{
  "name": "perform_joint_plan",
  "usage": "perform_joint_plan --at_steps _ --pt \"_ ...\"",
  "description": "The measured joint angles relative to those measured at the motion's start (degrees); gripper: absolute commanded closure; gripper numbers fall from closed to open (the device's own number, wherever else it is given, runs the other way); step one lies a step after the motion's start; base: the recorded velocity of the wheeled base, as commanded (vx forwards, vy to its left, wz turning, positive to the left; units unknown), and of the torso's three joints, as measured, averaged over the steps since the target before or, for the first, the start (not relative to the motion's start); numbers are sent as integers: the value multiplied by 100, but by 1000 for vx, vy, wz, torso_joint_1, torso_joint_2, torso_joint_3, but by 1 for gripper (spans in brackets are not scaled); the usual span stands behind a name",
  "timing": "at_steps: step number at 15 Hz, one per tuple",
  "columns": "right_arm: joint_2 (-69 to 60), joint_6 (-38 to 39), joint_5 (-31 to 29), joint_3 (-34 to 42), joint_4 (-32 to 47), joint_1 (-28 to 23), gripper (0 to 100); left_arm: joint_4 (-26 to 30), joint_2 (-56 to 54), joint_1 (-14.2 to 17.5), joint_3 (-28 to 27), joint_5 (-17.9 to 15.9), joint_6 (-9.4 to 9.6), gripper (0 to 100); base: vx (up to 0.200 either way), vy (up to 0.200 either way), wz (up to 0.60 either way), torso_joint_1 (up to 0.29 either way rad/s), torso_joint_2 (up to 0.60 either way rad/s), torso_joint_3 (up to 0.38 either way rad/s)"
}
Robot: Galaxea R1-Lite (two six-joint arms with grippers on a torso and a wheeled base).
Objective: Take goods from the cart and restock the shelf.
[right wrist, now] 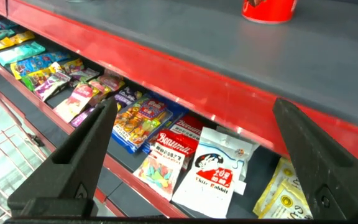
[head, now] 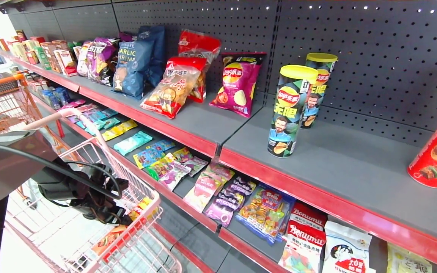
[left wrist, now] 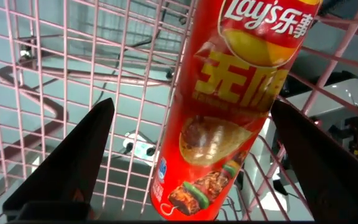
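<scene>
My left arm is bent down over the rim into the pink wire cart (head: pixel 85 155). The left pincer (left wrist: pixel 191 109) points at the basket floor with its two dark, wedge-shaped fingers (left wrist: pixel 73 162) spread wide. Between them lies the red chip can (left wrist: pixel 229 124), a glossy cylinder on its side on the thin pink mesh. One finger is well clear of it and the other is just beside its wall, though I cannot tell whether that one touches. The can's top end is cut off at the frame edge. From the head camera the pincer is hard to make out behind the black wrist housing and looped cables. The right pincer (right wrist: pixel 194 106) hangs with its fingers apart too, gripping nothing, facing the shelf (right wrist: pixel 328 56). The grey metal board with its red front lip runs above this pincer, and a second red can (right wrist: pixel 267 9) stands there with only its base in frame. Beyond the fingers, on the tier below, lie soft foil sweet bags (right wrist: pixel 157 149). On the upper board stand two dark tubes with yellow lids (head: pixel 292 110)
</scene>
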Motion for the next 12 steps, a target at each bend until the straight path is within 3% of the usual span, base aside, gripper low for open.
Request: perform_joint_plan --at_steps 4,12 --pt "0 0 0 0 0 0 0 6 9 -124 -44 -163 -2 0 0 0 0 -9 34 18" --pt "0 0 0 0 0 -2 0 133 234 -395 -268 -163 -49 0 0 0 0 0 0 0"
